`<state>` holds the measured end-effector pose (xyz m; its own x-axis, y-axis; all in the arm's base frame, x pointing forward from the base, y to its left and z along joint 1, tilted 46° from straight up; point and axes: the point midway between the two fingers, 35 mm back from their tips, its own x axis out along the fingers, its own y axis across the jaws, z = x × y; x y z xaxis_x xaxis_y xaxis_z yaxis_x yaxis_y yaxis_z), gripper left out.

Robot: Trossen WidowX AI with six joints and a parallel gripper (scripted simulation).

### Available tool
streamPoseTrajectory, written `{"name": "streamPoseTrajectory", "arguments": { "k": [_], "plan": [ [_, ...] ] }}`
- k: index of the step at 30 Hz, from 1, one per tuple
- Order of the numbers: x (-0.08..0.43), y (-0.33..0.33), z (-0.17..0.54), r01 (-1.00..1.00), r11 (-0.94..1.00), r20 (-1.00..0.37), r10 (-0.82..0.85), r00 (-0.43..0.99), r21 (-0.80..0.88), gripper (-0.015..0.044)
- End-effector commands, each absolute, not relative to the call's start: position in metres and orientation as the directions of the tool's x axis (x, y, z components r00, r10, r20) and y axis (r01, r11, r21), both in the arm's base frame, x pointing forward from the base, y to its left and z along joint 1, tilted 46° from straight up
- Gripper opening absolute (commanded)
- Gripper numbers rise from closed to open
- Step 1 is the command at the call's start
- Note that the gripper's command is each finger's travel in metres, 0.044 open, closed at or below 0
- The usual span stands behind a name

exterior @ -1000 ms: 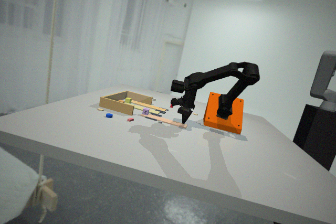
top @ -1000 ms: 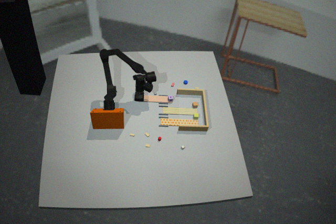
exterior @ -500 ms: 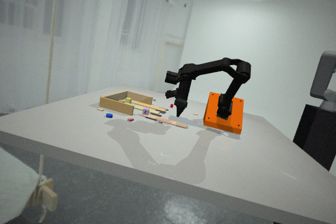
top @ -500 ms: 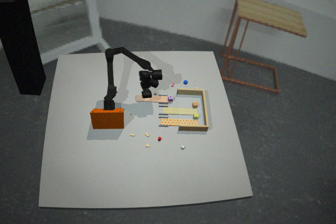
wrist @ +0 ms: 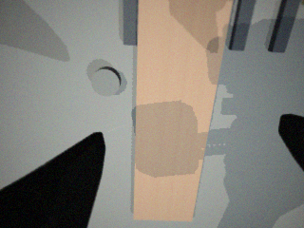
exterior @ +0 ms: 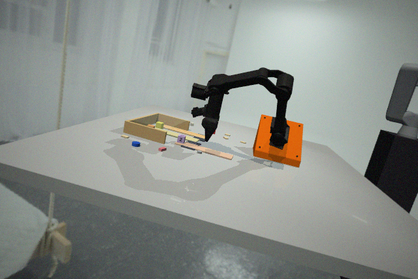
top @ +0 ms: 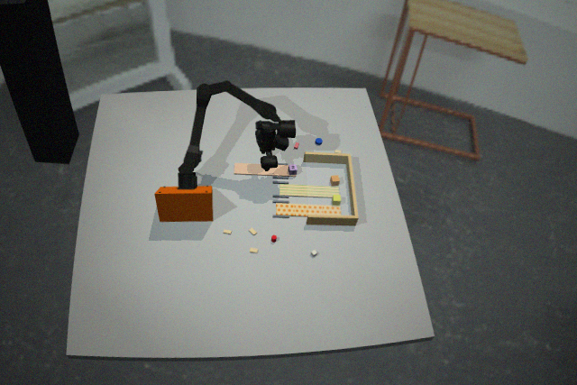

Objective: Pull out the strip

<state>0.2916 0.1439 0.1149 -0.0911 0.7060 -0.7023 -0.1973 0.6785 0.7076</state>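
On the white desk, the peach strip was found lying flat, drawn out of the open side of the tan three-walled tray toward the orange arm base. The purple labelled cube was seen resting on the far end of this strip, just outside the tray mouth; a dark numeral on its face was visible in the exterior view. The hand was observed above the middle of the strip, pointing down, its fingers spread wide with nothing between them. In the wrist view the two dark fingertips were recorded on either side of the strip, not touching it. The yellow striped strip and the orange dotted strip were noted inside the tray, with the yellow cube on the striped one. An orange cube was noted within the tray near the back wall.
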Motion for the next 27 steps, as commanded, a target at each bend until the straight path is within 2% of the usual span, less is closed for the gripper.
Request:
{"name": "streamPoseTrajectory", "arguments": {
  "k": [1, 25, 27],
  "plan": [
    [0.306, 0.144, 0.115, -0.201, 0.676, -0.700, 0.708, -0.091, 0.709, 0.0440],
    [0.404, 0.142, 0.118, -0.206, 0.676, -0.701, 0.708, -0.086, 0.708, 0.0440],
    [0.404, 0.143, 0.118, -0.206, 0.676, -0.701, 0.708, -0.086, 0.708, 0.0387]
  ]
}}
